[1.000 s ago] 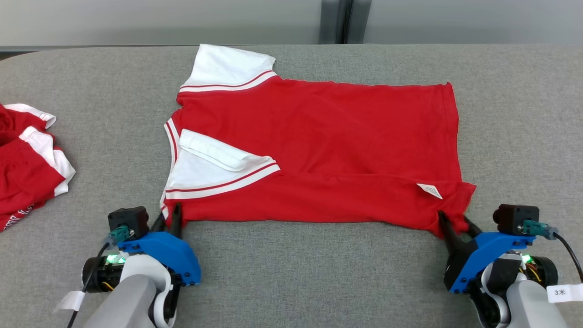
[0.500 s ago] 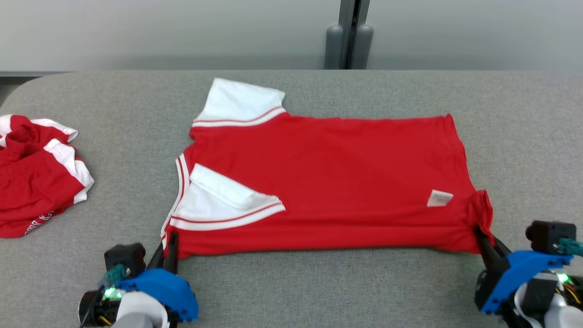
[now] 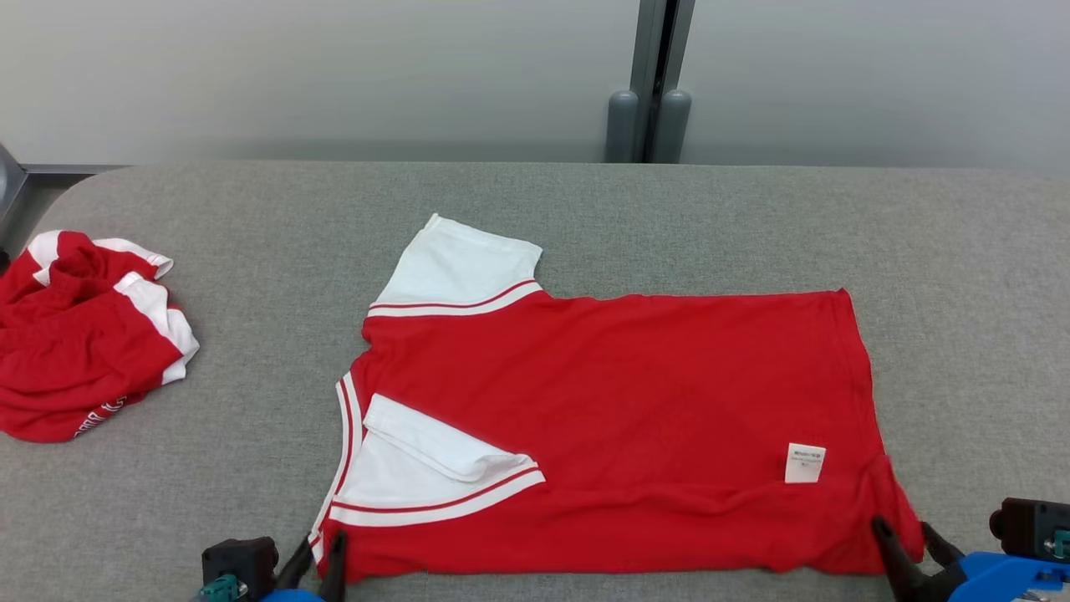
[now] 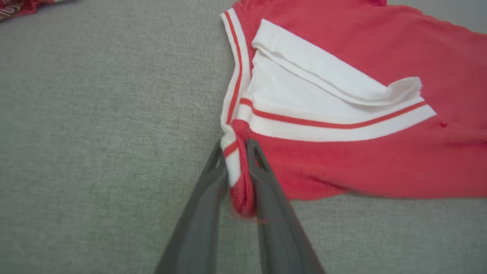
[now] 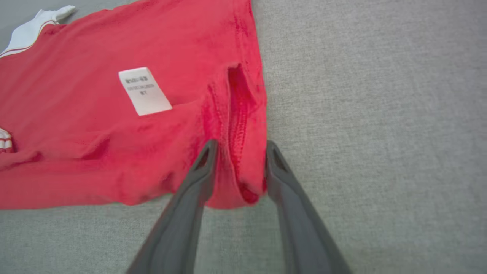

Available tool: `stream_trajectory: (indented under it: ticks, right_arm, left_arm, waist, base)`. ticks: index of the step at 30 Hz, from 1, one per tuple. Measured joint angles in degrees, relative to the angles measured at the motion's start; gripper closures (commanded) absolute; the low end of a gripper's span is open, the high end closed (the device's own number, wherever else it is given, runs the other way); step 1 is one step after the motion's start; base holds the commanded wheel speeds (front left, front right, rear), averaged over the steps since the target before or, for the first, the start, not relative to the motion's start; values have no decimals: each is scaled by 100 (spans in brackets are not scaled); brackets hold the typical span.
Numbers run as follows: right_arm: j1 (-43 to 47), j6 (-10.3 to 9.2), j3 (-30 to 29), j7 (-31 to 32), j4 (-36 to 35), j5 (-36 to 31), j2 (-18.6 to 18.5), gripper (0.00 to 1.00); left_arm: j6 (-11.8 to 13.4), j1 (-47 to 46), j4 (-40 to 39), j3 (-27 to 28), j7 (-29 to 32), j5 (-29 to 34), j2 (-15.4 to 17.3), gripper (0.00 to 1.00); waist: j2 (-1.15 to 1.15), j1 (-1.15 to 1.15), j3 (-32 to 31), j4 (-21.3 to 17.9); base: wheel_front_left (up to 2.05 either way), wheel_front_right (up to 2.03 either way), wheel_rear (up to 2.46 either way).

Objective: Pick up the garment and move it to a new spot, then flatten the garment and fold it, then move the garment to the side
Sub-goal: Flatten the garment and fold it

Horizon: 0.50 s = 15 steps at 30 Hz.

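Observation:
The garment (image 3: 619,401) is a red shirt with white sleeves, lying spread flat on the grey table (image 3: 251,217), collar end to the left and hem to the right. A white label (image 3: 805,463) shows near its hem. My left gripper (image 3: 320,548) sits at the shirt's near left corner. In the left wrist view its fingers (image 4: 234,144) pinch a bunched strip of striped trim. My right gripper (image 3: 903,527) is at the near right corner. In the right wrist view its fingers (image 5: 241,143) stand apart, with the slack hem corner lying between them.
A second red and white garment (image 3: 79,334) lies crumpled at the table's left edge. A grey post (image 3: 648,125) stands against the pale wall behind the table. Bare grey table surface surrounds the shirt on the far and right sides.
The whole head view has shifted, so the camera moved. The right fingers have closed and then spread apart around the hem corner. The shirt's near edge lies flatter than before.

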Motion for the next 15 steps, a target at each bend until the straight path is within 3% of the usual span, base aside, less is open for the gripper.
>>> stream_trajectory:
  ticks: [7,11,15]
  right_arm:
    - [-83,-1,-14,147,-175,29,8,0]
    - [-391,-1,45,423,-420,7,-276,0]
    - [-1046,-1,285,840,-644,167,-594,0]
  left_arm:
    - [75,8,-357,49,111,46,278,0]
    - [-90,-475,-564,36,494,119,516,0]
    - [-323,-1296,-559,14,1265,133,781,0]
  waist:
    - [0,0,-104,11]
    - [0,0,-88,-9]
    - [0,1,34,-116]
  base:
    - [0,0,0]
    - [0,0,0]
    - [0,0,0]
